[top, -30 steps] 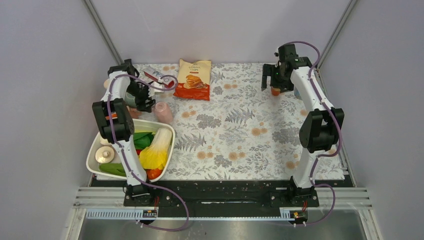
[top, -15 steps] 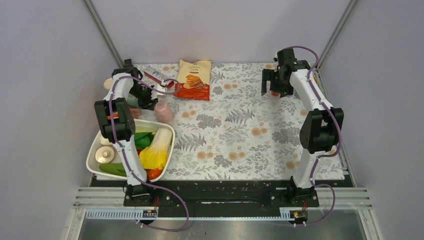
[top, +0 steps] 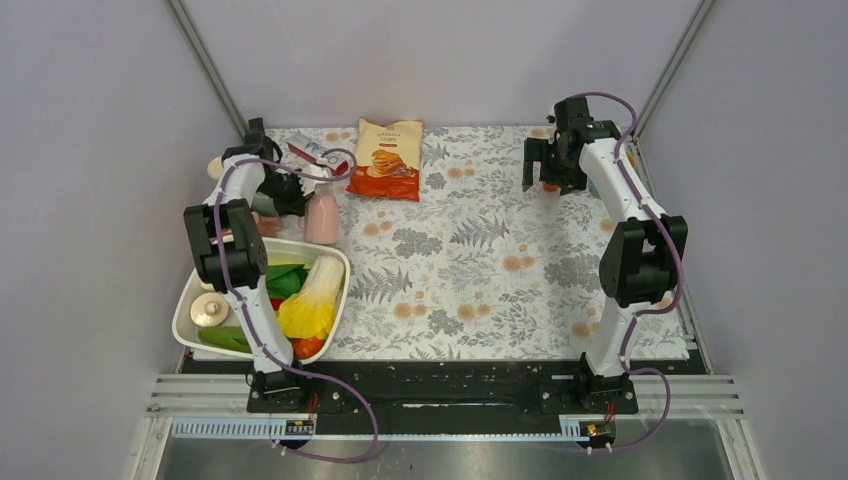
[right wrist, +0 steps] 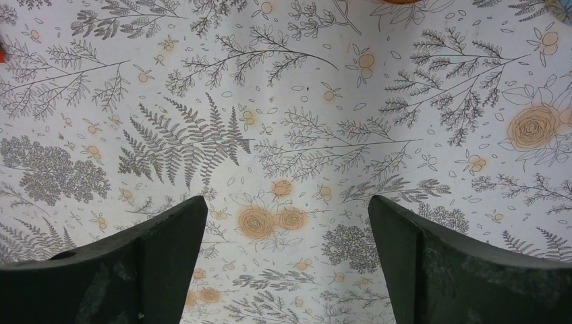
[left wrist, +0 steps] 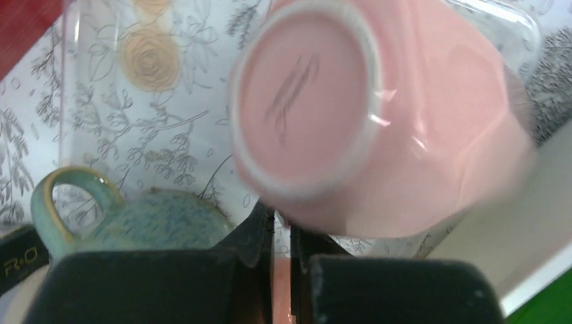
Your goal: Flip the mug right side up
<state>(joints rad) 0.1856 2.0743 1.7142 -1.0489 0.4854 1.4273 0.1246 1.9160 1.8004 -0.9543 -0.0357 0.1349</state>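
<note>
The pink mug (top: 322, 218) is at the left of the table, beside the white tub. In the left wrist view its flat base (left wrist: 303, 94) faces the camera and the body tilts off to the right. My left gripper (left wrist: 283, 226) is shut on a thin pink strip of the mug, apparently its handle, just under the body. From above, the left gripper (top: 291, 196) sits right against the mug's left side. My right gripper (top: 548, 168) hovers at the far right of the table, open, and the right wrist view shows its fingers (right wrist: 168, 236) spread wide over bare cloth.
A teal handled cup (left wrist: 135, 219) lies just left of the pink mug. Behind stand a chips bag (top: 388, 160) and a red-and-white box (top: 312, 158). A white tub (top: 340, 262) of vegetables sits near left. A small orange thing (top: 550, 185) lies under the right gripper.
The left gripper's jaws have closed on the pink mug, and the mug has tipped and shifted slightly towards the back. The right gripper still hovers above the orange thing.
</note>
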